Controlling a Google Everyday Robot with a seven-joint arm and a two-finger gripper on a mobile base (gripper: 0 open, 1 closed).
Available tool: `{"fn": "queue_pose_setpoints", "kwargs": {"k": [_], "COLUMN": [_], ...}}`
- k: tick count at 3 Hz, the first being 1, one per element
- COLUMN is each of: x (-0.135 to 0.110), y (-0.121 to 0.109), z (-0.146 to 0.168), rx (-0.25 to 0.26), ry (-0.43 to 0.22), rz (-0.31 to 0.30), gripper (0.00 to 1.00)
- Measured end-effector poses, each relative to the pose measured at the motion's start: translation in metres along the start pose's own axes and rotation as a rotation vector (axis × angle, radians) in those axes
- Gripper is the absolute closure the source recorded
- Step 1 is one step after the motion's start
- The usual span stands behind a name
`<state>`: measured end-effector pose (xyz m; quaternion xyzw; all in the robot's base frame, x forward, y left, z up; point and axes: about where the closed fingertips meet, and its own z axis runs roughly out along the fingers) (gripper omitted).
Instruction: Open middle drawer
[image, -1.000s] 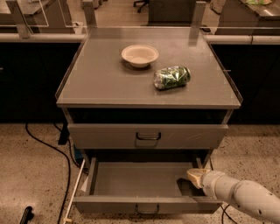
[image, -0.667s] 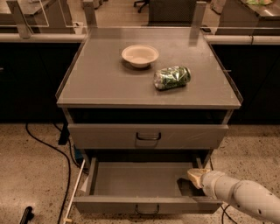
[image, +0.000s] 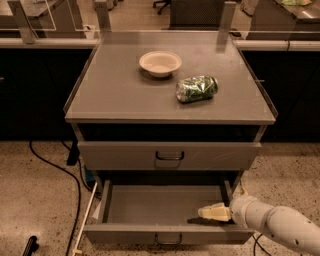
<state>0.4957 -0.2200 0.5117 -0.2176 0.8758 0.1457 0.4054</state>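
The middle drawer (image: 125, 234) is a grey metal drawer that stands pulled out, with its shallow tray (image: 160, 202) bare. Its front panel has a small dark pull handle (image: 168, 241) at the centre. My gripper (image: 211, 214) comes in from the lower right on a white arm (image: 280, 227). It sits inside the open drawer, low at its right side just behind the front panel, pointing left. The drawer above (image: 169, 156) is shut and has its own dark handle.
On the cabinet top (image: 115, 95) sit a white bowl (image: 160, 63) and a crushed green can (image: 197, 88) lying on its side. A black cable (image: 60, 167) runs over the speckled floor at the left. Dark counters stand on both sides.
My gripper has shifted slightly to the left inside the drawer. The drawer stays pulled out as before.
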Motion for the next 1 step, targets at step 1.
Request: {"fn": "queue_pose_setpoints", "kwargs": {"k": [1], "x": [0.0000], "y": [0.0000], "z": [0.0000], "rx": [0.000], "ry": [0.000], "rz": [0.000], "gripper": [0.00]}}
